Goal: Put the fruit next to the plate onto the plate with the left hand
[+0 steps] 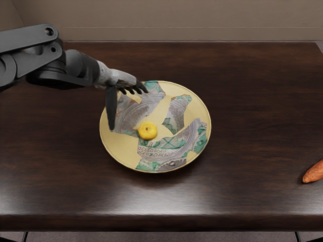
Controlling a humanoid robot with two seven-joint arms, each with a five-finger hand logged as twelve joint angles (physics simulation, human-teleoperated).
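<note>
I'm looking down on a dark wooden table [242, 85] against a plain beige wall [176, 20], with a patterned plate [120, 143] laid out. It's a dining spot, and the flat, smooth rendering says simulated room.

I look down on a dark brown wooden table with a glossy top [242, 75] that fills nearly all I see, from side to side. Soft light lies on it in pale streaks, strongest across the near half, and the grain runs crosswise. The front edge falls into shadow. Behind the far edge rises a plain beige wall [176, 20], with a slanting seam at my upper left. Below the table a strip of grey floor [151, 237] shows between thin dark table legs [298, 236].
</note>
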